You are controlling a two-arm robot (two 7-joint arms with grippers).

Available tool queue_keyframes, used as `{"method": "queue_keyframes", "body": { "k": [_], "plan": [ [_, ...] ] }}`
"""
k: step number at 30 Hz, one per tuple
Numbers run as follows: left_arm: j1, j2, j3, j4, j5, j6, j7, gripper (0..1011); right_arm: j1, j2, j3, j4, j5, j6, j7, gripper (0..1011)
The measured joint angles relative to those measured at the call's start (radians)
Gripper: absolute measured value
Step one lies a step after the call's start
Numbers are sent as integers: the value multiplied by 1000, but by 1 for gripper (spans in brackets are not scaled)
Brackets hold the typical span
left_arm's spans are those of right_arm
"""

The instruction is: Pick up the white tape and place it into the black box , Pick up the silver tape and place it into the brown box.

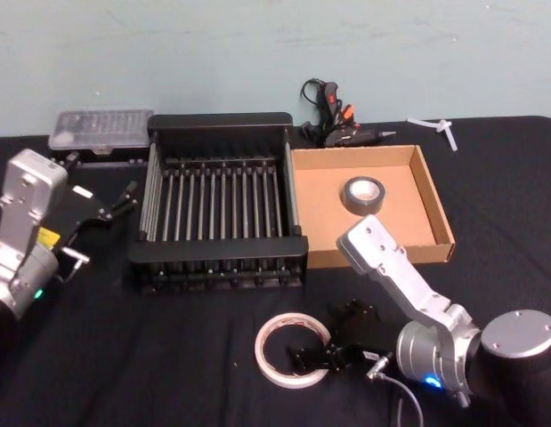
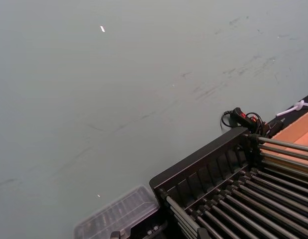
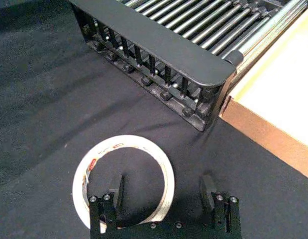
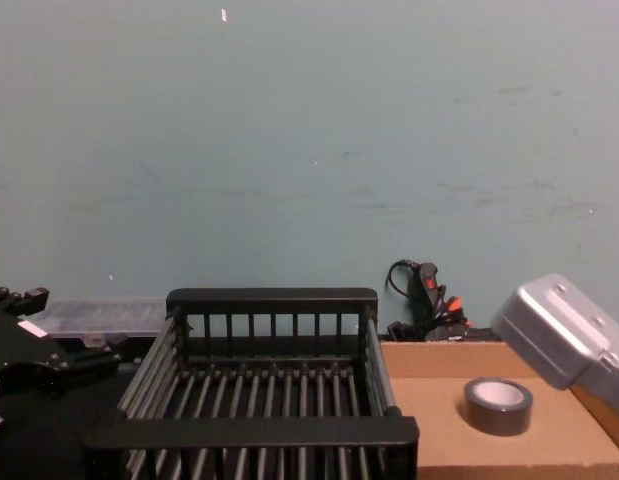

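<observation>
Your silver tape (image 1: 363, 195) already lies flat on the floor of the brown box (image 1: 433, 203), so that half of the job looks done. The step in hand is the grasp on the white tape (image 1: 291, 349).

Take the black box (image 1: 220, 124) as your landmark. The white tape lies flat on the table (image 1: 168, 356) in front of the black box's near rim, towards its brown-box corner and clear of it. Your right hand (image 3: 162, 190) is low over the tape with its fingers spread apart and nothing yet held: one finger (image 3: 116, 189) sits inside the ring, the other (image 3: 208, 190) outside it, so the ring's wall stands between them.

What the next move calls for, as I judge it: clench the fingers on that wall, lift until the tape clears the black box's thick near rim, carry it over the slatted floor and let go there. The ring is thin and flat, so it may slide rather than be pinched.

Your left hand (image 1: 104, 212) is parked beside the black box, on the side away from the brown box; it is released.
</observation>
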Motion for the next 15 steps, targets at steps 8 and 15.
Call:
{"method": "queue_keyframes", "body": {
  "k": [8, 15],
  "plan": [
    [0, 0, 0, 0, 0, 0, 0, 1001, 0, -4, 1, 3, -4, 0, 5, 1002],
    [0, 0, 0, 0, 0, 0, 0, 1001, -1, -6, 1, 3, -8, 0, 8, 1002]
  ]
}}
